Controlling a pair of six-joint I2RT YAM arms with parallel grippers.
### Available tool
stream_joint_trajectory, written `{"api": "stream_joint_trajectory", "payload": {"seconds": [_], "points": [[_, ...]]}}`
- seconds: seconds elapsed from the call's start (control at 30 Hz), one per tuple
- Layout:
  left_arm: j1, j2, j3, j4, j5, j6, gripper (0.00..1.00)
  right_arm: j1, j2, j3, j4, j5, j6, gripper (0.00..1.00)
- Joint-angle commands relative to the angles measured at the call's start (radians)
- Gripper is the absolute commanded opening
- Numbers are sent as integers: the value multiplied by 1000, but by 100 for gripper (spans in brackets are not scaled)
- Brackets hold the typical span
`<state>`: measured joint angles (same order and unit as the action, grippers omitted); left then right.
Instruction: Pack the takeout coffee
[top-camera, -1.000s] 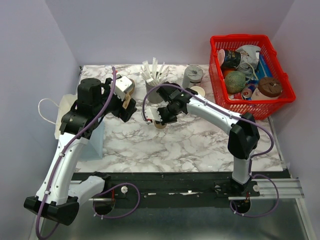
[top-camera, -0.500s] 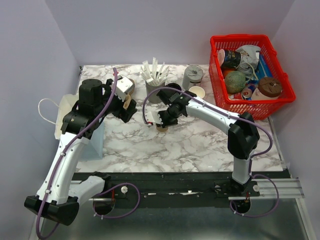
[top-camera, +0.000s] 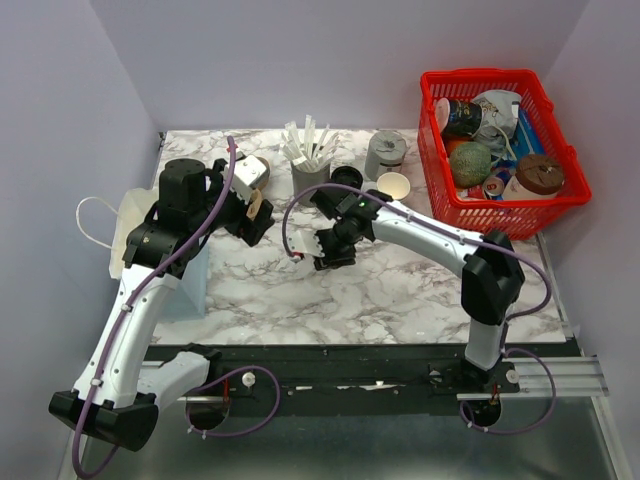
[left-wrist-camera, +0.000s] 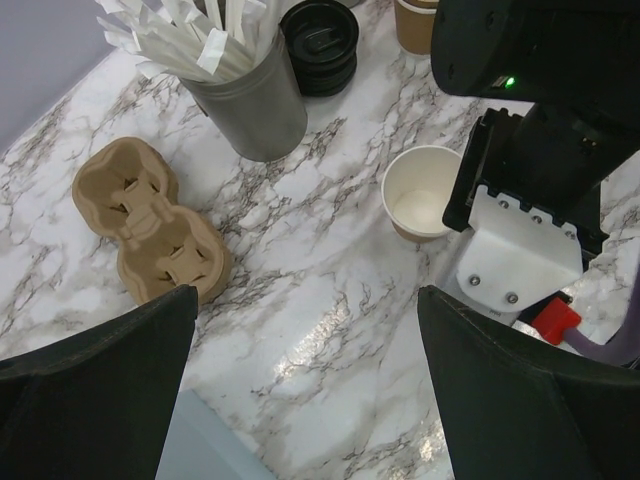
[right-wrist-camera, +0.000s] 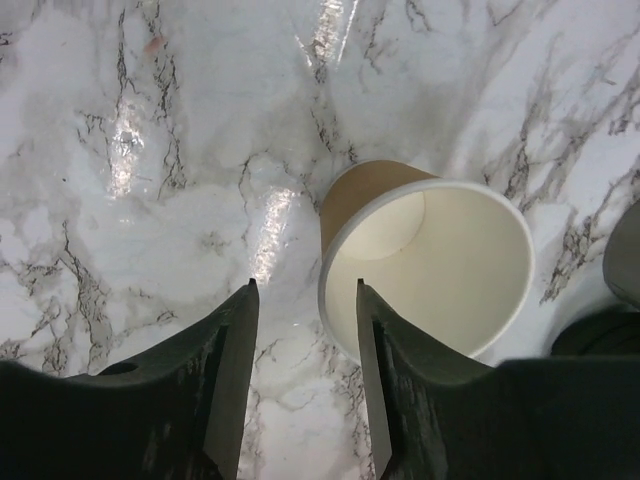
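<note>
Here | paper cup (right-wrist-camera: 430, 270) upright | just beside right gripper (right-wrist-camera: 305, 290), outside its jaws

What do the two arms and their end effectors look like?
The left arm and right arm have white shells, black joints and bases; a purple cable loops along each. The left end effector and right end effector have dark fingers; the right's carries a white screwed plate and green light.

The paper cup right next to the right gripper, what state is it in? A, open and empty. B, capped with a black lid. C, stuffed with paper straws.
A: the right wrist view looks into the paper cup and shows a bare white inside, no lid, beside the right gripper.
</note>
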<state>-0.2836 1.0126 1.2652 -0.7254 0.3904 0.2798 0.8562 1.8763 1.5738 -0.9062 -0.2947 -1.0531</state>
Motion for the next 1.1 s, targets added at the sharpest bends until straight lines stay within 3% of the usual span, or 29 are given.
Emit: {"api": "stream_joint_trajectory", "payload": {"seconds": [0.0,0.23,0.37,0.43,0.53,0.73,1.07], "points": [[0,-2,-9,44,44,-7,99,-9,-117,46,-8,6,45,54],[-2,-17,-133,179,133,-33,99,-196,-91,264,-130,-161,124,54],[-11,3,-176,176,146,2,99,-327,-17,313,-97,-230,96,56],[-11,20,-188,159,136,25,99,-371,26,345,-73,-233,47,62],[-11,27,-194,155,88,-1,99,-402,95,374,-7,-253,12,65],[-11,27,-184,120,54,-27,99,-405,174,357,177,-270,-50,62],[-11,87,-164,142,24,-18,99,-405,280,367,193,-213,-160,60]]}}
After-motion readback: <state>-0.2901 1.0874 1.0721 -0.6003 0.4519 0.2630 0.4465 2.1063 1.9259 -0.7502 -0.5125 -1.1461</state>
